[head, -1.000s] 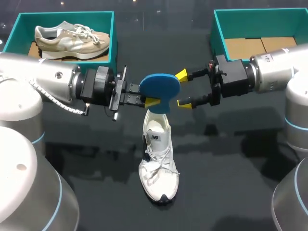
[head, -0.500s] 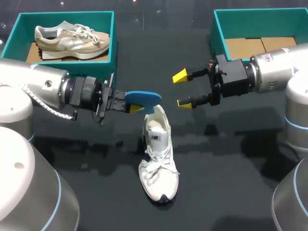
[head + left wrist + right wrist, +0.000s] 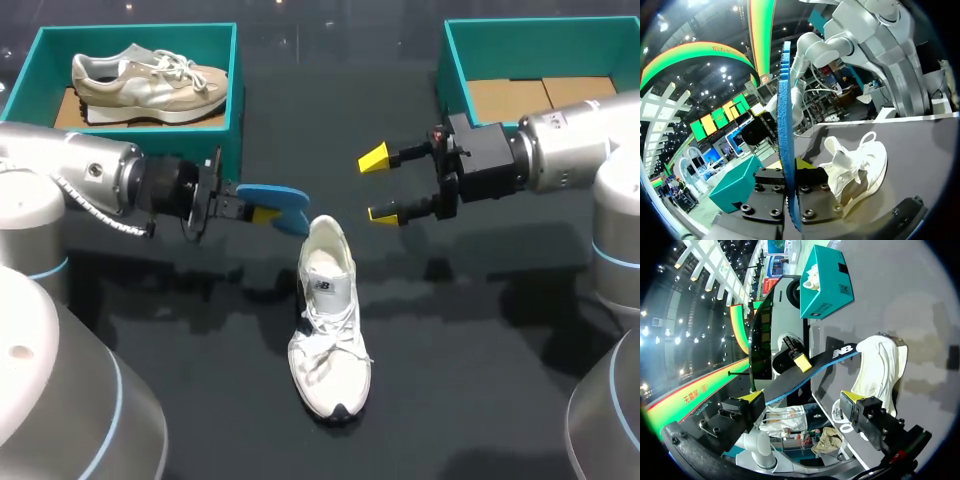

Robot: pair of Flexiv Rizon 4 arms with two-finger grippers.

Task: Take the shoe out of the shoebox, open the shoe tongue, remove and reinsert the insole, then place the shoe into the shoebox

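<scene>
Insole (image 3: 275, 197), blue and flat, has swung left beside white shoe (image 3: 328, 330).

A dark, glossy surface (image 3: 480, 400). At about ten o'clock on it sits a teal box (image 3: 140, 36) holding a beige sneaker (image 3: 150, 85) on its side, toe toward three o'clock.

Dark insole (image 3: 819, 368) beside white shoe (image 3: 881, 371)

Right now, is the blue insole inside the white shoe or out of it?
Out. The left end effector grips the blue insole in the air, beside the heel of the white shoe, not inside it.
</scene>
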